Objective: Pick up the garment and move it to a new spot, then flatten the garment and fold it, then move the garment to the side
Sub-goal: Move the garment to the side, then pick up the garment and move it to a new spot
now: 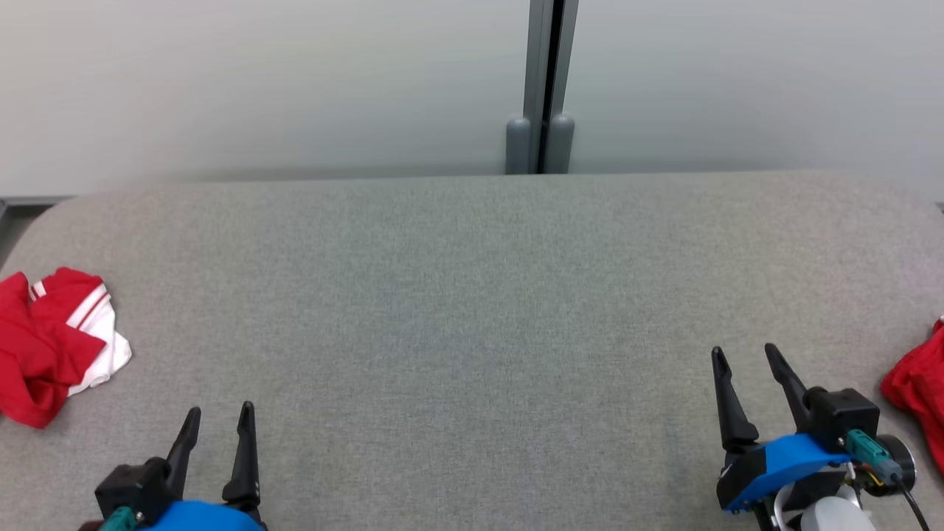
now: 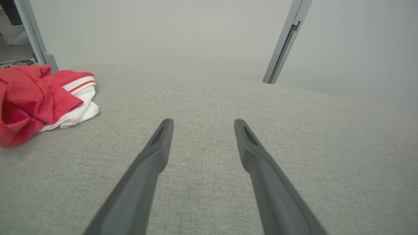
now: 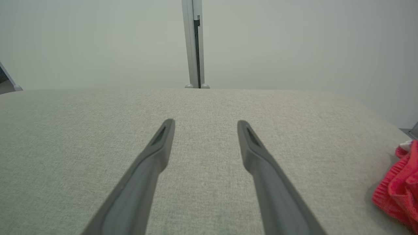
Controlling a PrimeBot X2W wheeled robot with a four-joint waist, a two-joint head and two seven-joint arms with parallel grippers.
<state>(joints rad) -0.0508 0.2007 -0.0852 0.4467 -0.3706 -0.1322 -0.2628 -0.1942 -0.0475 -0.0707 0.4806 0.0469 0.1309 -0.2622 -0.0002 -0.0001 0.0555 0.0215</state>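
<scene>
A crumpled red and white garment (image 1: 46, 345) lies at the left edge of the grey fabric-covered table (image 1: 472, 295); in the left wrist view this garment (image 2: 36, 99) sits up and to the left of the fingers. Another red garment (image 1: 917, 389) lies bunched at the table's right edge, and shows as a red heap (image 3: 399, 189) at the lower right of the right wrist view. My left gripper (image 1: 220, 409) (image 2: 203, 122) is open and empty near the front left. My right gripper (image 1: 743, 351) (image 3: 205, 122) is open and empty at the front right, just left of the red heap.
A pale wall with a grey vertical post (image 1: 543, 88) stands behind the table's far edge. The table's corners are rounded. Past the left garment I see a second grey post (image 2: 32, 36) and a shoe (image 2: 16, 38) on the floor.
</scene>
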